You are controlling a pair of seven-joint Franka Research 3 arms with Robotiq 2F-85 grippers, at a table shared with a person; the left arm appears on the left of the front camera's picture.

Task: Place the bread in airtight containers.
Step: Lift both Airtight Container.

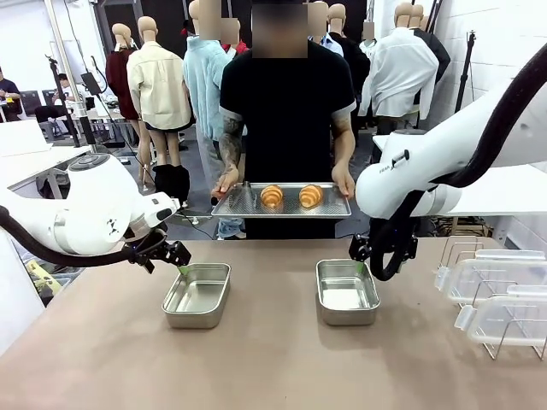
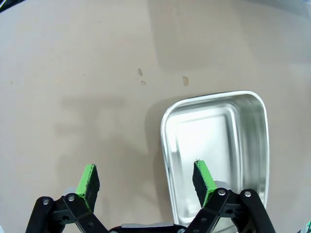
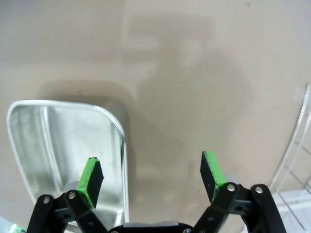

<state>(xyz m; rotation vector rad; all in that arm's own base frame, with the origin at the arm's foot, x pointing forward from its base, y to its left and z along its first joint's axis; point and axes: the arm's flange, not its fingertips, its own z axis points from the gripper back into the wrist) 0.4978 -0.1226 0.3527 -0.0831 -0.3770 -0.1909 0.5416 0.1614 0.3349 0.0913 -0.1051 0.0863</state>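
Nearest, on the table [image 1: 273, 376], two empty steel tins [image 1: 197, 295] are sitting side by side. Above the table, the left gripper [image 2: 146, 177] and right gripper [image 3: 150, 174] are hanging wide open, gripping nothing. Clear lids [image 1: 496, 290] are resting in a rack at the table's right edge. Beyond the table's far edge, a person's hands [image 1: 226, 181] are holding one baking tray [image 1: 239, 209] carrying two croissants [image 1: 272, 196].

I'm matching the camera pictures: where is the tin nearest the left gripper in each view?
Front: left tin, left of centre.
Left wrist: lower right, partly under the left gripper.
Right wrist: the tin at lower left is the right tin.
Shared landmark: the left gripper at the left tin's rim.
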